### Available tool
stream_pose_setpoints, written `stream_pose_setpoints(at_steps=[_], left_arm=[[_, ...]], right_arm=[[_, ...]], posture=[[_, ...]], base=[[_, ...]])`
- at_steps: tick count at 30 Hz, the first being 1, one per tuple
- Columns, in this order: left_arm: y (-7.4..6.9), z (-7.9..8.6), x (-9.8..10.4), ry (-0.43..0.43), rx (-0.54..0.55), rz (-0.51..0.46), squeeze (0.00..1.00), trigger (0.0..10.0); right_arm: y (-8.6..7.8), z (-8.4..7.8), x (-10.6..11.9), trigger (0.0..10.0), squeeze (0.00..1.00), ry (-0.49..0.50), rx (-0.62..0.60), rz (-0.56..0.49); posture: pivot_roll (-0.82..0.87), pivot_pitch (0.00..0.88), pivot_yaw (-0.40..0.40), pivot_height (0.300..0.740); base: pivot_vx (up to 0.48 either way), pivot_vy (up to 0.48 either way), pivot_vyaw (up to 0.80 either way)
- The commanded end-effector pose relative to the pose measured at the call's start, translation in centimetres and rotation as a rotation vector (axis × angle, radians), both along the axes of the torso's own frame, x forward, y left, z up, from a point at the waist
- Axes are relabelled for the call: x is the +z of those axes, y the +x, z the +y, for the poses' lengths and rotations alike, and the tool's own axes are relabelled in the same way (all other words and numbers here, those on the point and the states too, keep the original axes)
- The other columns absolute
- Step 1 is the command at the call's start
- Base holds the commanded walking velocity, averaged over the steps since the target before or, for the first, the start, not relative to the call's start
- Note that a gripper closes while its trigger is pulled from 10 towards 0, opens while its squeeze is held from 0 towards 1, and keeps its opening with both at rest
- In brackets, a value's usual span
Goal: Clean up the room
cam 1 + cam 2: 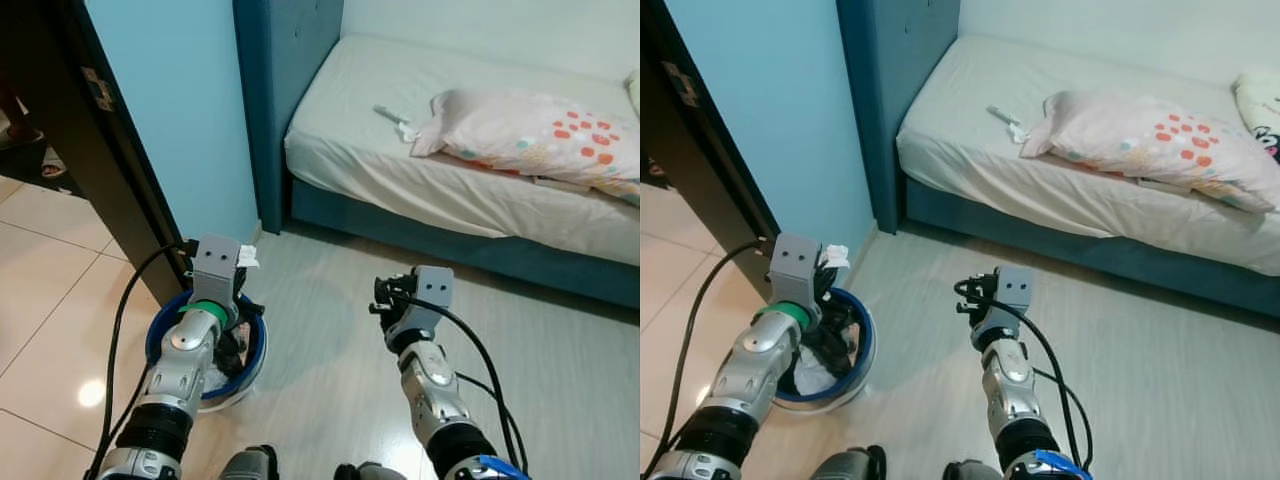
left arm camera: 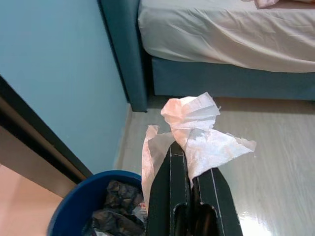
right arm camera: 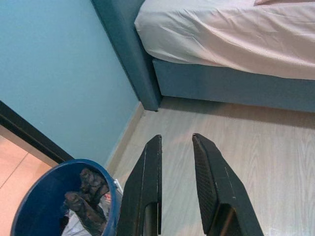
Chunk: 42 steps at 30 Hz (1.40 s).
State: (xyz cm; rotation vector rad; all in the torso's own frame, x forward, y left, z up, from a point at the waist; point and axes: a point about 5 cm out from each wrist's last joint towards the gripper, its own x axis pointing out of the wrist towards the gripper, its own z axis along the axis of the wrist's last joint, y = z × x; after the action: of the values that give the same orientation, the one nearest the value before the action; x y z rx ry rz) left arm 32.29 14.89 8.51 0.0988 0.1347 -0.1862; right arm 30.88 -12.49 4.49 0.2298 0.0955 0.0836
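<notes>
Holding crumpled tissue (image 2: pixel 194 132) clenched in left gripper (image 2: pixel 189 162) jaws; blue bin (image 2: pixel 83 196) lies just below (right gripper (image 3: pixel 174 162) jaws parted, empty).

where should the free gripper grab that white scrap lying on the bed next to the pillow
Probably from straight above, with the right gripper, whose jaws are open. The white scrap lies flat on the mattress, a narrow strip running to a crumpled end by the pillow. Pinch that bunched end, jaws across the strip's width: it stands up most and the sheet gives little to catch.
</notes>
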Motion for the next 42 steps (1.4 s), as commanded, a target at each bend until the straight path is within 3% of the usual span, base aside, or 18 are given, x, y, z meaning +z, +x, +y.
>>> stream_pose_setpoints(at_steps=[1, 4, 10, 15, 21, 24, 29, 42], left_arm=[[-0.2, 0.1, -0.6, 0.0, 0.007, 0.031, 0.0, 10.0], [-0.2, 0.1, -0.6, 0.0, 0.007, 0.031, 0.0, 10.0], [-0.4, 0.8, -1.1, -0.011, 0.092, 0.039, 0.0, 10.0], [-0.5, 1.1, -1.3, -0.01, 0.141, 0.042, 0.0, 10.0], [-0.2, 0.4, -1.2, 0.047, 0.1, 0.043, 0.0, 10.0], [0.2, 0.1, -1.1, 0.027, 0.119, 0.042, 0.0, 10.0], [0.2, -1.4, -1.0, 0.018, 0.009, 0.039, 0.0, 10.0], [-0.2, -0.6, -2.3, 0.06, 0.045, 0.111, 0.0, 10.0]], right_arm=[[-0.3, 0.0, -0.3, 10.0, 0.0, 0.002, -0.001, 0.011], [-0.3, 0.0, -0.3, 10.0, 0.0, 0.002, -0.001, 0.011], [-0.1, 0.7, 0.1, 10.0, 0.0, -0.113, 0.1, -0.02], [0.2, 0.7, 0.4, 10.0, 0.0, -0.146, 0.114, -0.03], [0.5, 0.3, 0.7, 10.0, 0.0, -0.159, 0.106, -0.037], [0.6, 0.0, 0.9, 10.0, 0.0, -0.162, 0.09, -0.044], [0.8, -0.4, 1.1, 10.0, 0.0, -0.165, 0.075, -0.042], [0.1, -0.4, 0.3, 10.0, 0.0, -0.148, 0.051, -0.016]], posture=[[0.14, 0.059, 0.043, 0.74], [0.14, 0.059, 0.043, 0.74], [0.13, 0.063, 0.022, 0.74], [0.12, 0.051, 0.012, 0.74], [0.1, 0.04, 0.015, 0.74], [0.09, 0.042, 0.018, 0.74], [0.08, 0.046, 0.011, 0.74], [0.09, 0.06, 0.029, 0.74]], base=[[0.0, 0.0, 0.0], [0.0, 0.0, 0.0], [0.0, 0.0, 0.0], [0.0, 0.0, 0.7], [0.0, 0.0, 0.8], [0.0, 0.0, 0.8], [0.0, 0.0, 0.8], [0.0, 0.0, 0.8]])
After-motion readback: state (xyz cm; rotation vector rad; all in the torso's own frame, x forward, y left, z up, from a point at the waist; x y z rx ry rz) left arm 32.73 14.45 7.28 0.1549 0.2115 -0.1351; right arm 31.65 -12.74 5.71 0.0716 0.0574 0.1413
